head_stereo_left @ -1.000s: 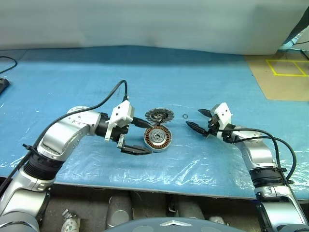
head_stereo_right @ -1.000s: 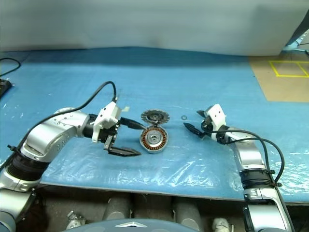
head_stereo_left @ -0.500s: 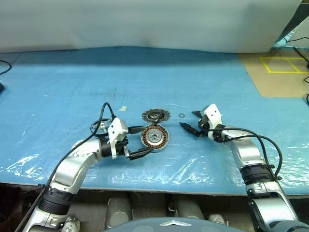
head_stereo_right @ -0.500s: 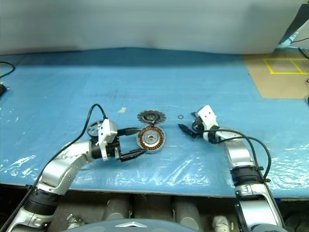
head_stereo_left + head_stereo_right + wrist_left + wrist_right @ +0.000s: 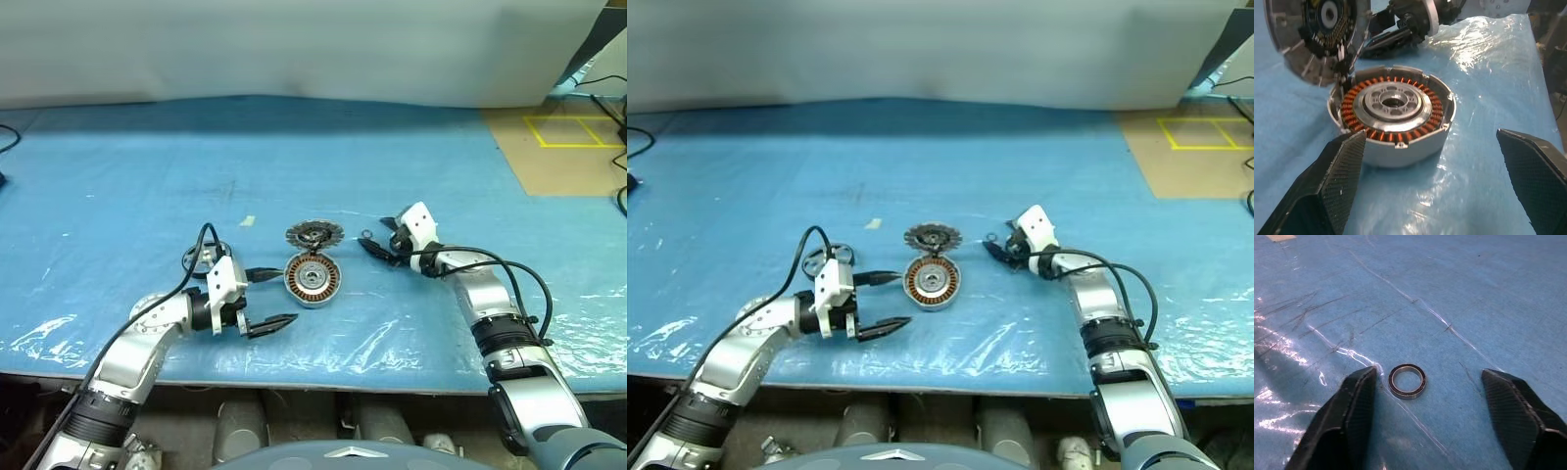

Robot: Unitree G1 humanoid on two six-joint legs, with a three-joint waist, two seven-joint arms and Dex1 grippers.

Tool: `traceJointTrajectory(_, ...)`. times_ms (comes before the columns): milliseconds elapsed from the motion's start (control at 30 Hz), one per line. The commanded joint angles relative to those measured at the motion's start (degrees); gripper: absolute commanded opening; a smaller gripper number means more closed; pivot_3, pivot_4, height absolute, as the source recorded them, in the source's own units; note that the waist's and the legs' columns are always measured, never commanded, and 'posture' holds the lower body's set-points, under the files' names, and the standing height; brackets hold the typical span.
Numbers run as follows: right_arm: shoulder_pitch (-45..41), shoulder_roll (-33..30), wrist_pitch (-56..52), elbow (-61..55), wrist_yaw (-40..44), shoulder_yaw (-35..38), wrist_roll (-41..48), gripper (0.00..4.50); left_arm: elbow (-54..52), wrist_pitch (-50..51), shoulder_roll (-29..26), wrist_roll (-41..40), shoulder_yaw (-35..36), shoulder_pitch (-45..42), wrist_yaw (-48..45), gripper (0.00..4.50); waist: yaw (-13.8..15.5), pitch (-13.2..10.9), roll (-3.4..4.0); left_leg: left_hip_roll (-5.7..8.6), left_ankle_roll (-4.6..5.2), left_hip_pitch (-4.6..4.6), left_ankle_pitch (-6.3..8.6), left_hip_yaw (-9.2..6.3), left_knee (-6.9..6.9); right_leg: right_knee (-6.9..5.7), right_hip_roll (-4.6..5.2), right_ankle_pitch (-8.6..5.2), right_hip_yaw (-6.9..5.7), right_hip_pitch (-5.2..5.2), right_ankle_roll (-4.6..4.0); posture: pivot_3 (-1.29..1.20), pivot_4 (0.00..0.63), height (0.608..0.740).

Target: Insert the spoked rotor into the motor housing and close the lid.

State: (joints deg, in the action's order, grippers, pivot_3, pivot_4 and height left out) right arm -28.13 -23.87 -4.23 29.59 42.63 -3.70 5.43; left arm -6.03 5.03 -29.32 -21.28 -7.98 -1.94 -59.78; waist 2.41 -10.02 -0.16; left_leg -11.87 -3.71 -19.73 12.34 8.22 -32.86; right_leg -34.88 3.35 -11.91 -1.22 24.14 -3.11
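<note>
Nothing assembled yet: housing [image 5: 312,279] sits empty mid-worktop, lid [image 5: 314,235] just behind it, rotor [image 5: 199,258] loose; left tool [image 5: 263,300] spread, right tool [image 5: 1422,411] spread around ring [image 5: 1407,380].

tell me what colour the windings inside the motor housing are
Copper-orange, ringed around a silver hub inside the motor housing; the left wrist view shows it best.

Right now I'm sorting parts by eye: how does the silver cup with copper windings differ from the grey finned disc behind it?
The silver motor housing is an open cup ringed with copper-orange windings around a central hole; the grey finned lid is a disc with short radial fins on its edge and a dark centre. The housing lies flat on the blue sheet, while the lid looks tilted, its edge at the housing's rim. Both are round, metal and about equally wide, and neither is held.
</note>
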Motion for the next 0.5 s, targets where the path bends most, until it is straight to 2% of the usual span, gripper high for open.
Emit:
traceJointTrajectory(33, 1.8, 0.0, -2.2, 1.6, -0.9, -1.2, -1.9, 2.24, 0.6, -4.3, -0.4, 0.8, 0.8, 0.8, -1.4, 4.5, 0.1, 0.0, -0.02, -0.01, 0.13, 0.03, 0.07, 0.01, 0.0, 0.0, 0.0, 0.0, 0.0, -0.04, 0.0, 0.0, 0.15, 0.74)
traceJointTrajectory(100, 2.0, 0.0, -2.5, 1.8, -1.2, -1.3, -2.0, 1.57, 1.0, -4.7, -0.1, 0.4, 1.2, 0.7, -1.2, 4.5, 0.1, 0.1, -0.03, -0.02, 0.14, 0.1, 0.08, 0.03, 0.0, 0.0, 0.0, 0.0, 0.0, -0.08, -0.01, 0.0, 0.15, 0.74)
traceJointTrajectory(233, 3.0, -0.7, -3.9, -0.2, -0.1, -0.9, -0.7, 1.57, 0.9, -5.3, 0.8, -0.5, 2.1, 0.2, -0.7, 4.5, 0.2, 0.3, -0.07, -0.02, 0.15, 0.16, 0.09, 0.05, 0.0, 0.01, 0.02, 0.0, 0.0, -0.14, -0.01, 0.0, 0.15, 0.74)
traceJointTrajectory(400, 5.4, -2.3, -5.4, -5.8, 1.4, 0.2, 0.6, 0.6, 2.3, -7.5, 1.1, 0.4, 1.9, 0.4, -1.8, 4.5, 0.2, 0.3, -0.09, -0.01, 0.15, 0.14, 0.08, 0.07, 0.08, 0.07, 0.01, 0.0, 0.0, -0.13, -0.01, 0.0, 0.15, 0.74)
traceJointTrajectory(500, 8.4, -3.8, -6.6, -13.1, 5.6, 0.8, 3.9, 0.6, 2.4, -7.7, 1.4, -0.1, 1.8, 0.4, -2.1, 4.5, 0.3, 0.3, -0.09, -0.02, 0.16, 0.13, 0.09, 0.07, 0.12, 0.11, 0.0, 0.0, 0.0, -0.13, 0.0, 0.0, 0.15, 0.74)
